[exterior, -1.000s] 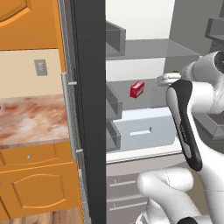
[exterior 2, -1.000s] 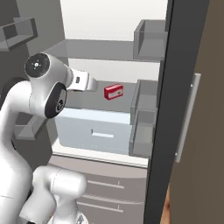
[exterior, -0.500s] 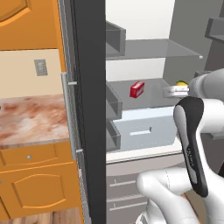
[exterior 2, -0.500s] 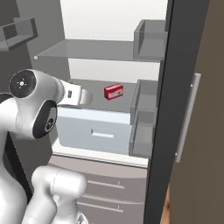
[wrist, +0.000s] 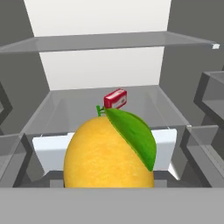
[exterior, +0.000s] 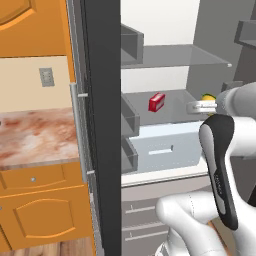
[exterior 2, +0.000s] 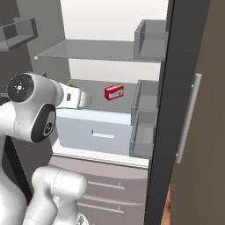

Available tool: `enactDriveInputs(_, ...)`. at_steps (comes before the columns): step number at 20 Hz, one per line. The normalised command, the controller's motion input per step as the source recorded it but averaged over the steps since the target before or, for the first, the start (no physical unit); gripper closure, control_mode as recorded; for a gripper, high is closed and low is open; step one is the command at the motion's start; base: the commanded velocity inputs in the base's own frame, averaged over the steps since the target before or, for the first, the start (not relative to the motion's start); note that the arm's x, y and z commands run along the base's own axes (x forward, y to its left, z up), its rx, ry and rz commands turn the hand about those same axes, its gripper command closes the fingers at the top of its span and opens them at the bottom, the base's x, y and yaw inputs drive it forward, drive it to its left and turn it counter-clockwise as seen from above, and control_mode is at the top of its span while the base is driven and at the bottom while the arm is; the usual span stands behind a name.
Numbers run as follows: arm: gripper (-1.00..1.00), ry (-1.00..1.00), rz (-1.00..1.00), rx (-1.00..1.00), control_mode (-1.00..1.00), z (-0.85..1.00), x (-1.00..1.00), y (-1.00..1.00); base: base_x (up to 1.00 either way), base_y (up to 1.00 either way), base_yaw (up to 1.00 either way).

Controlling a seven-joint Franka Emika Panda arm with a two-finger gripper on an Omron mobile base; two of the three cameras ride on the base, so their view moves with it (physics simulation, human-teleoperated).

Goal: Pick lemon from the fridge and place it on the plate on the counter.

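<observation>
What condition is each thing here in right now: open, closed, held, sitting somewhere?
Tall dark grey-black fridge: door open.
Yellow lemon with a green leaf: held by the gripper, in front of the shelves.
Two-finger gripper: closed on the lemon.
Small red box: resting on the middle shelf.
Pale fridge drawer: shut.
Orange wooden cabinet door: shut.

In the hand view the lemon (wrist: 109, 151) sits nearest, the box (wrist: 115, 99) behind it at 12 o'clock on the fridge (exterior: 102, 125) shelf; the tabletop (exterior: 35, 137) lies at 9 o'clock of the fridge.
</observation>
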Motion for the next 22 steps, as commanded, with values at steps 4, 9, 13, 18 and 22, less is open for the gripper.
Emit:
enactDriveInputs(4, 1.0, 0.0, 0.0, 0.0, -1.0, 0.0, -0.03, 0.0, 0.0, 0.0, 0.0)
enactDriveInputs(9, 1.0, 0.0, 0.0, 0.0, 1.0, 0.0, -0.02, 0.0, -0.06, 0.0, 0.0)
enactDriveInputs(13, 1.0, 0.0, 0.0, 0.0, 1.0, 0.0, 0.0, 0.0, -0.26, 0.0, 0.0)
enactDriveInputs(18, 1.0, 0.0, 0.0, 0.0, 1.0, 0.0, 0.0, 0.0, -0.39, 0.0, 0.01)
enactDriveInputs(22, 1.0, 0.0, 0.0, 0.0, 1.0, 0.0, 0.0, 0.0, -0.42, 0.0, 0.01)
